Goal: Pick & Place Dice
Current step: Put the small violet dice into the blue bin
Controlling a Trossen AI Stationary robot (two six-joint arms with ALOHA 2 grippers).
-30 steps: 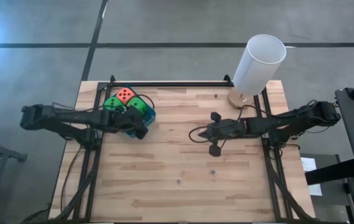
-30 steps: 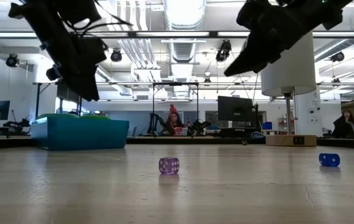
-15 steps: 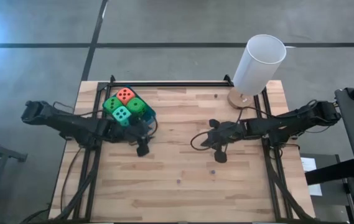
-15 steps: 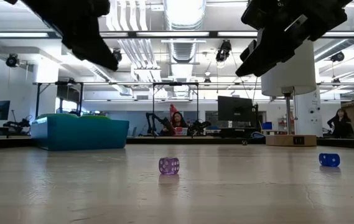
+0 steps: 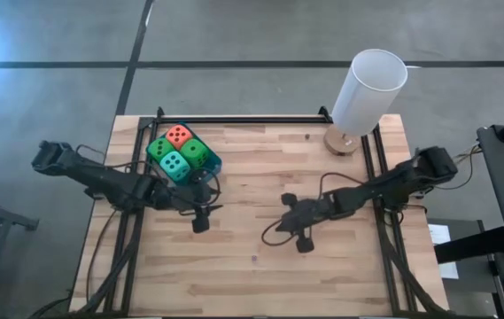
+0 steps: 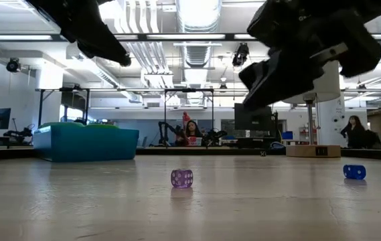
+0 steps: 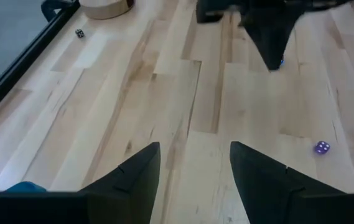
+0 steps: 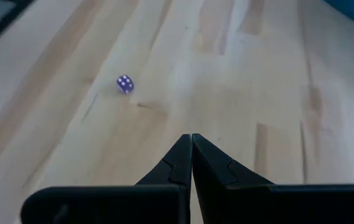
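Teal-walled and shallow, the blue tray at the table's far left corner now holds all four soft cubes: the orange-red die, two bright green dice and the teal die, which a second ago was hidden beneath the left gripper and half a second ago first showed among the others. That gripper has since drawn back from the tray toward the middle of the pale wooden table; its own wrist camera shows the two dark fingers spread apart with nothing between them, so the teal die's placement looks finished. The right gripper has meanwhile swung away from the white cylindrical lamp and come down toward the near centre of the table, its fingers pressed together and empty. Ahead of it on the bare wood lies a tiny translucent purple die, and the low view shows a similar small blue die farther to the side; both are well apart from the tray. As a judgement, the big soft dice are dealt with, and the right arm seems to be lining up on the purple die, for which it would first have to part its fingers. People sit and stand far off in the room behind, away from the table.
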